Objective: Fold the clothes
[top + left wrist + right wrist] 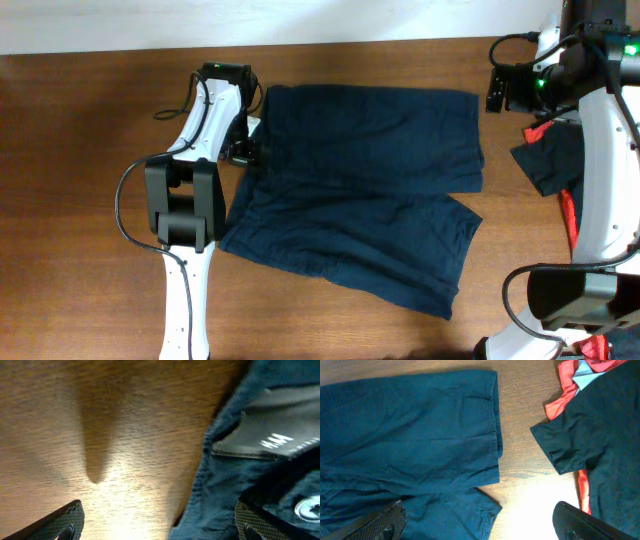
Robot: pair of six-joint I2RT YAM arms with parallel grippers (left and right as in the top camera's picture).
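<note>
The clothes, a pair of dark navy shorts (360,190), lie spread flat mid-table, waistband to the left and both legs pointing right. My left gripper (248,148) is low at the waistband's left edge and open. In its wrist view (160,527) one finger rests over bare wood and the other over the fabric (225,490), close to a dark grey label (280,435) and a metal button (307,507). Off the upper leg's hem, at the far right, my right gripper (494,90) is open and holds nothing; its wrist view (482,527) looks down on both leg hems (420,435).
A black shirt (548,160) (600,435) and a red garment (570,215) (562,395) lie crumpled at the right edge, beside the right arm. Bare wooden table (90,150) surrounds the shorts. The left arm's base (185,300) stands at the front left.
</note>
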